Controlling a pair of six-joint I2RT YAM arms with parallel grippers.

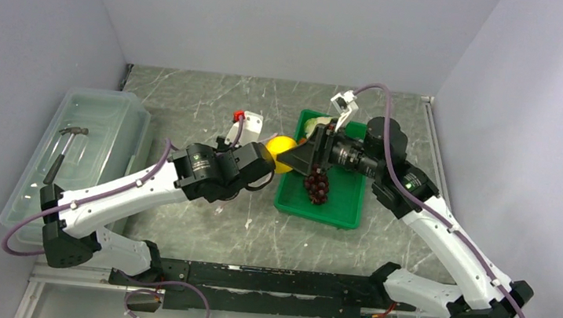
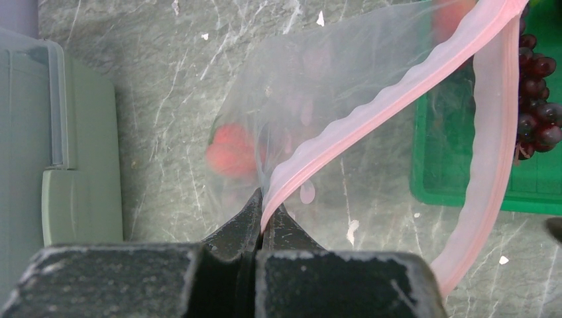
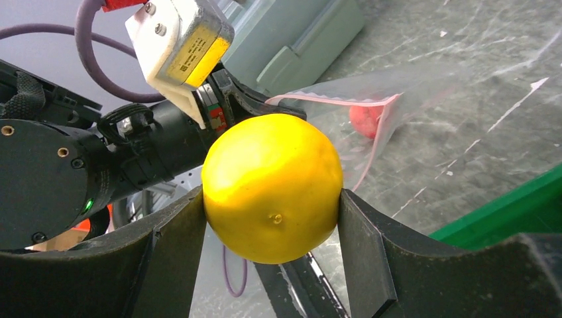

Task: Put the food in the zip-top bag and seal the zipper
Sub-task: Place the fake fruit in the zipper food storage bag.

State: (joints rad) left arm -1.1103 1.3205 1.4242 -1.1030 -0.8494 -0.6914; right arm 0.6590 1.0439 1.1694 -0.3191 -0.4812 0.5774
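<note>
Inside the right claw (image 3: 268, 202) sits a smooth, round, bright yellow fruit (image 3: 272, 175).

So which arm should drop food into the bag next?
Right. The right end effector grips the round yellow fruit near the clear plastic bag; the left end effector pinches its pink zipper strip.

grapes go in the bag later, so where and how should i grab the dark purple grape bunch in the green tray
Probably across the middle of the dark purple grape bunch, from above. It lies flat in the green plastic tray, long axis running near-to-far, so closing left-to-right spans its narrow width; tray walls hinder side approaches.
</note>
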